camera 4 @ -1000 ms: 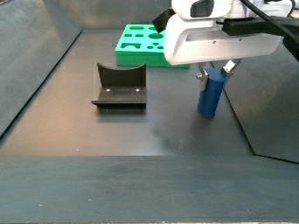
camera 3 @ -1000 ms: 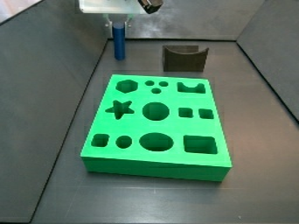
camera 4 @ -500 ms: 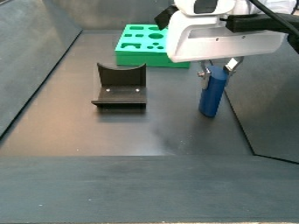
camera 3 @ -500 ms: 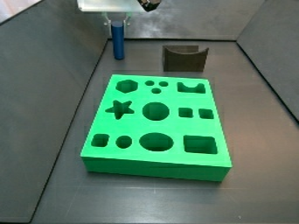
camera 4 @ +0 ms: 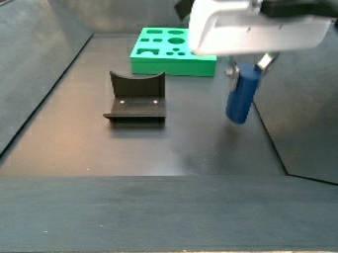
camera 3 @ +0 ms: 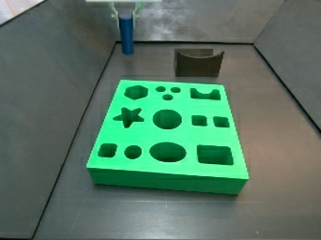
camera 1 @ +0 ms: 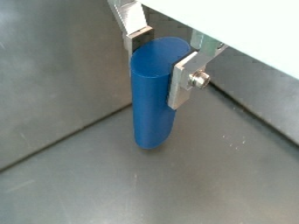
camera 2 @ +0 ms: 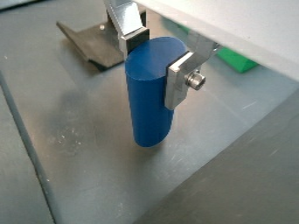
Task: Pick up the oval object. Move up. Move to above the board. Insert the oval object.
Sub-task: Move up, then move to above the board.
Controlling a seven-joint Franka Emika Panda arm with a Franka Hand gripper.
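Fingers (camera 1: 183,77) of the gripper (camera 2: 158,54) clamp the oval object (camera 2: 153,96) near its top — long axis upright, base just off the desk (camera 4: 145,148). You must carry it to the board (camera 3: 166,132), well apart.

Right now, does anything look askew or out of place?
Nothing stands out. The gripper holds the peg upright, squarely between its fingers, clear of the floor in a side view. The board lies flat and the fixture stands apart.
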